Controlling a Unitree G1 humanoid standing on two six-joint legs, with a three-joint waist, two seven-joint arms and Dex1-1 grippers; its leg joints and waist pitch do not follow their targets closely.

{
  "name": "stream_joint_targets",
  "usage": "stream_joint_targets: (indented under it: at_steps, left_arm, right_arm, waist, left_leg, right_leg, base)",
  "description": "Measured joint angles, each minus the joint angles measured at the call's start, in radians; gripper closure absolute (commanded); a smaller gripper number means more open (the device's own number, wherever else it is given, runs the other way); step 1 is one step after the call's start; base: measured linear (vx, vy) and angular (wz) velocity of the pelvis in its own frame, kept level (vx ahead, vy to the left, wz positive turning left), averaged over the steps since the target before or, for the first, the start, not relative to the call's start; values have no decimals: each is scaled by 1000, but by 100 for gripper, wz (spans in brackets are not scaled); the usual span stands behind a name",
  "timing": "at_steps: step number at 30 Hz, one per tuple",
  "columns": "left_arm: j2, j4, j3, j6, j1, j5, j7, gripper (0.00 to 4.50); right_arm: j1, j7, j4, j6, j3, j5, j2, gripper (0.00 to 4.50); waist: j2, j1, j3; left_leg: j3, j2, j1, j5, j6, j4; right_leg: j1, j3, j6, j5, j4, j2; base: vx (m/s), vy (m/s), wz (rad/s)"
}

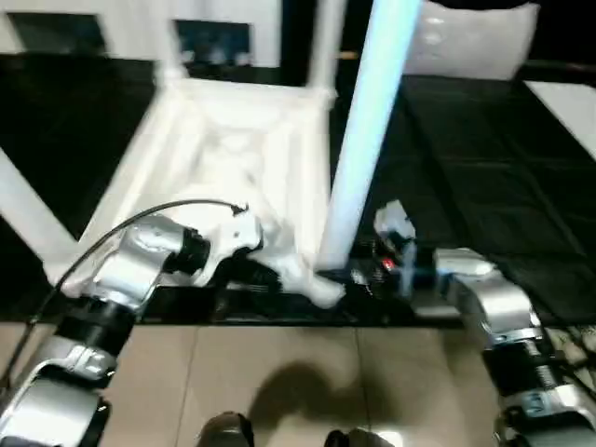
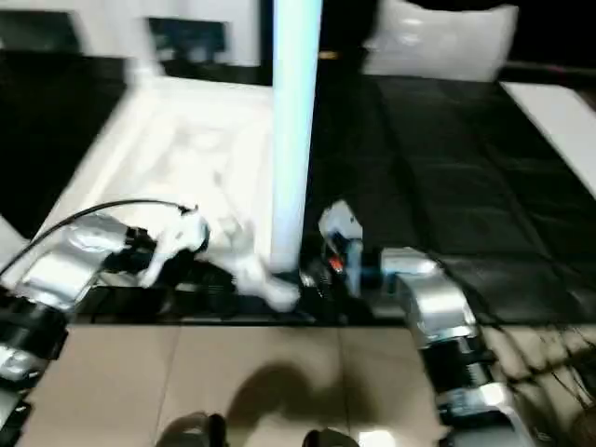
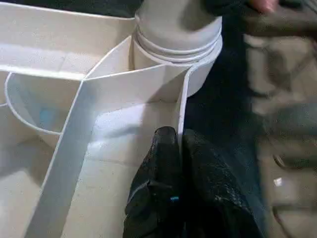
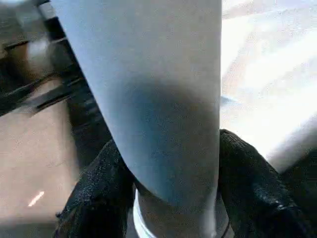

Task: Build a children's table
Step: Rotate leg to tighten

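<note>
The white children's table top (image 1: pixel 233 149) lies upside down on the black workbench, ribbed underside up. One white leg (image 1: pixel 368 121) stands upright in the near right corner socket (image 3: pixel 173 54). My right gripper (image 4: pixel 171 158) is low on this leg, a black finger (image 4: pixel 106 168) pressed against each side. My left gripper (image 3: pixel 177 135) is shut on the thin rim wall of the top, just beside that socket. Other legs rise at the far corners (image 1: pixel 321 42) and at the left (image 1: pixel 28 219).
The black mat-covered workbench (image 1: pixel 484 168) stretches to the right and back. Its front edge runs just below the grippers, with tan floor (image 1: pixel 279 372) beneath. A white bundle (image 1: pixel 475 37) sits at the back right and a white board (image 1: pixel 568 102) lies at the right edge.
</note>
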Motion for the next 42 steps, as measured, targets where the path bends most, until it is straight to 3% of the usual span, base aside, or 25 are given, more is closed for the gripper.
stream_joint_targets:
  at_steps: [3,11,12,16,23,29,32,41,42]
  left_arm:
    - [-66,49,25,52,-42,20,134,450]
    - [-211,119,87,119,-98,37,403,450]
    - [-213,120,87,119,-100,38,406,450]
    - [-210,117,77,109,-101,44,406,450]
    - [-138,68,48,60,-66,45,312,450]
    - [-18,7,5,-49,-15,29,113,450]
    - [54,-27,-24,-93,9,8,-23,450]
    - [121,-55,-79,-167,17,-7,-214,450]
    - [126,-60,-83,-173,19,-7,-232,450]
  right_arm:
    - [-51,-249,27,40,-54,-47,102,241]
    - [-180,-654,160,2,-102,-151,231,241]
    - [-180,-668,164,-13,-102,-166,236,193]
    - [-163,-669,165,-57,-86,-190,238,161]
    - [-78,-446,106,-111,-47,-134,160,99]
    - [-13,-149,44,-149,9,-74,17,51]
    - [-9,57,30,-179,65,-54,-95,30]
    - [-15,390,40,-202,135,14,-182,30]
    - [-27,434,59,-208,144,21,-191,55]
  waist:
    - [-1,-23,0]
    - [0,-27,0]
    - [0,-26,0]
    - [0,-25,0]
    - [0,-31,1]
    - [4,-15,4]
    - [4,8,4]
    - [1,41,5]
    - [0,41,5]
  left_leg:
    - [-1,0,1,2,-3,-3]
    - [0,-1,1,4,-6,-16]
    - [0,-1,1,4,-6,-16]
    - [0,-1,1,3,-5,-17]
    - [0,0,1,3,-5,-18]
    - [0,0,0,3,-5,-18]
    - [0,0,-1,3,-5,-17]
    - [0,0,-1,3,-4,-15]
    - [0,0,-1,3,-4,-14]
  right_leg:
    - [-3,-1,-1,1,-1,0]
    - [-5,-1,-5,9,-10,1]
    - [-5,-1,-5,9,-11,1]
    - [-5,-1,-5,8,-12,1]
    - [-6,-1,-4,8,-11,2]
    - [-6,-1,-4,8,-12,2]
    - [-5,-1,-4,8,-12,2]
    - [-4,-2,-4,8,-11,1]
    - [-4,-2,-4,8,-11,1]
  base:
    - [0,0,0]
    - [0,0,0]
    - [0,0,0]
    - [0,0,0]
    - [0,0,0]
    - [0,0,0]
    - [0,0,0]
    - [0,0,0]
    - [0,0,0]
